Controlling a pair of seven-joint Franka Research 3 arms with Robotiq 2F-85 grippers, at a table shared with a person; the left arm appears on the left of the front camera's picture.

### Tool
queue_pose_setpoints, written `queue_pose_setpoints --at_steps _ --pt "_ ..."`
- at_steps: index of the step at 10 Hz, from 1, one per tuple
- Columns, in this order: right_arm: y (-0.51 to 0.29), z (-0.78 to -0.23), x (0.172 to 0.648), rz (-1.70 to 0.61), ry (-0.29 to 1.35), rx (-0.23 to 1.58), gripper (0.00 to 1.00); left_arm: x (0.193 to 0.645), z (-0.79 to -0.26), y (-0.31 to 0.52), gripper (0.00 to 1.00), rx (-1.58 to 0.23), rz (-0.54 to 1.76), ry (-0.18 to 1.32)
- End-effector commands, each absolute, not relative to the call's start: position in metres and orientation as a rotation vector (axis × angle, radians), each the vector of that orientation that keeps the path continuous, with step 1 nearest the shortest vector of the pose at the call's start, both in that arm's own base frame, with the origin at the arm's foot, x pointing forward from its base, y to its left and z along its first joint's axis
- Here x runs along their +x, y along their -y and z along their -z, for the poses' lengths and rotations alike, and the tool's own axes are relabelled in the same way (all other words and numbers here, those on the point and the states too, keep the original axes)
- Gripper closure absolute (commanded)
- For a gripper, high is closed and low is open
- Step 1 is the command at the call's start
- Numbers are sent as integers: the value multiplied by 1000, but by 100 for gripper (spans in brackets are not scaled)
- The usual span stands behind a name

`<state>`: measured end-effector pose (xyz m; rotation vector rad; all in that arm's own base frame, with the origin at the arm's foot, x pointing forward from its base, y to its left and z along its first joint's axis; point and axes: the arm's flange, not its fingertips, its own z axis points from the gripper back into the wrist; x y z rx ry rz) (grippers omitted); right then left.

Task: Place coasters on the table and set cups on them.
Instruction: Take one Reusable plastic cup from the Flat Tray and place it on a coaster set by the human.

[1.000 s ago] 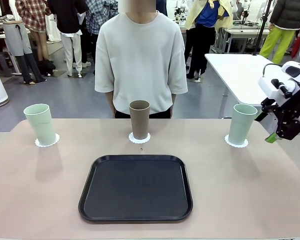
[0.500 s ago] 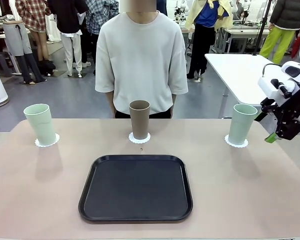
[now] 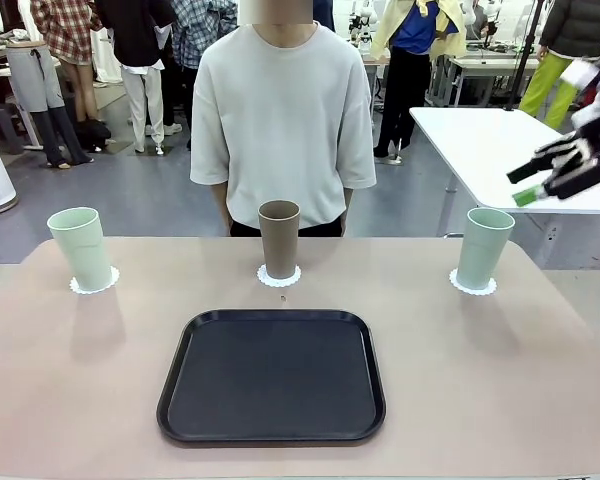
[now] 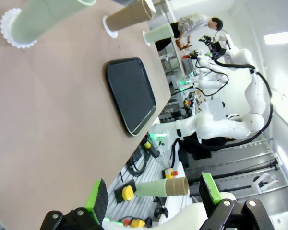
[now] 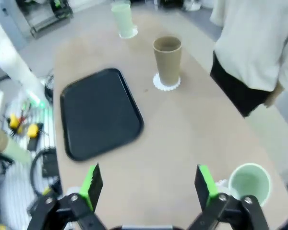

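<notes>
On the table, three upright cups each stand on coasters. The right gripper, open and empty, hangs up and right of the nearest green cup; the left gripper is open too.

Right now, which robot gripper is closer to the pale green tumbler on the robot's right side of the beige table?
The right gripper: it hangs open, up and to the right of that pale green tumbler. The left gripper, also open, is off the table's opposite side.

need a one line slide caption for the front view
Three cups on white coasters behind an empty black tray, open right gripper raised at the table's right edge.
</notes>
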<state>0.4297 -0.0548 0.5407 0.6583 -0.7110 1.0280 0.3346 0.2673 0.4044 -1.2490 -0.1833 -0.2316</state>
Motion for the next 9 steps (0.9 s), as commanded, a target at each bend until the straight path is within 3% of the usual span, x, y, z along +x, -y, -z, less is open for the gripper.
queue_pose_setpoints --at_steps 1,2,5,9 --pt "74 -526 436 -544 499 882 0 334 -407 -268 0 -1250 231 185" --pt "84 -520 430 -516 451 887 0 334 -407 -268 0 -1250 231 185" --pt "132 -475 408 -446 347 1126 0 334 -407 -268 0 -1250 231 185" --pt "173 -413 395 -333 456 1373 0 334 -407 -268 0 -1250 231 185"
